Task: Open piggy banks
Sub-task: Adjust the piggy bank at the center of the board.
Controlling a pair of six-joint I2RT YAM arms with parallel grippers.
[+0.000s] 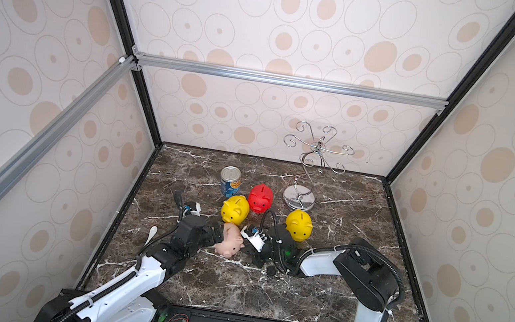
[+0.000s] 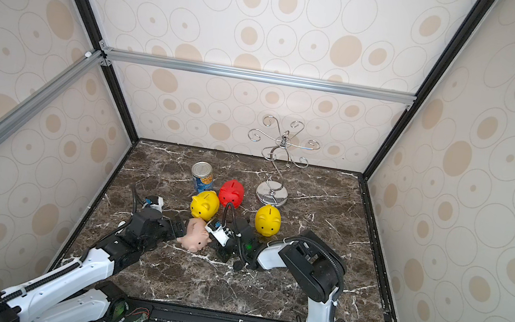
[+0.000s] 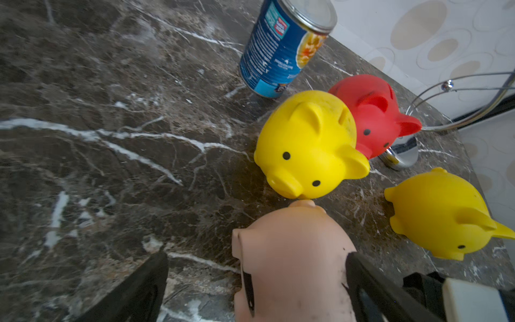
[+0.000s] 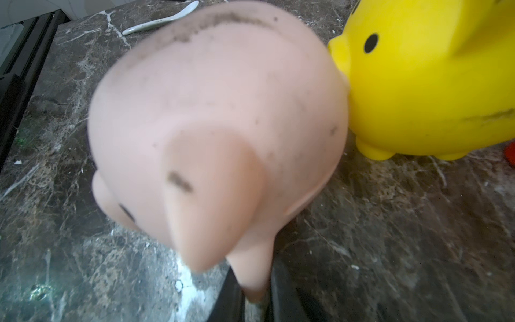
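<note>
Well, the pink pig [image 1: 231,241] sits about in the middle of the tabletop [image 1: 228,290], a bit nearer the front edge than the other pigs. It leans over instead of standing on its feet. My right hand [image 4: 253,301] is pinching one little leg of it, I think; the two dark fingers are pressed onto that stub. My left hand [image 3: 256,259] is spread wide around the pig's body. One finger is right against its side and the other is apart from it, so this hand holds nothing.

I can't see the black plug from here. My guess is that it is on the belly, so the job now is to roll the pig until the belly shows. A leg is a tiny thing to hold and the pig is smooth, so I should turn slowly and not tug. Then my left hand can close on the round sides and hold the pig firm while my right hand goes for the plug.

The near yellow pig [image 1: 235,209] touches the pink one with its snout, so I should lift away from it, not push. The red pig [image 1: 260,198], the other yellow pig [image 1: 299,225], the tin can [image 1: 230,181] and the wire stand [image 1: 298,199] are further back, out of my way.
</note>
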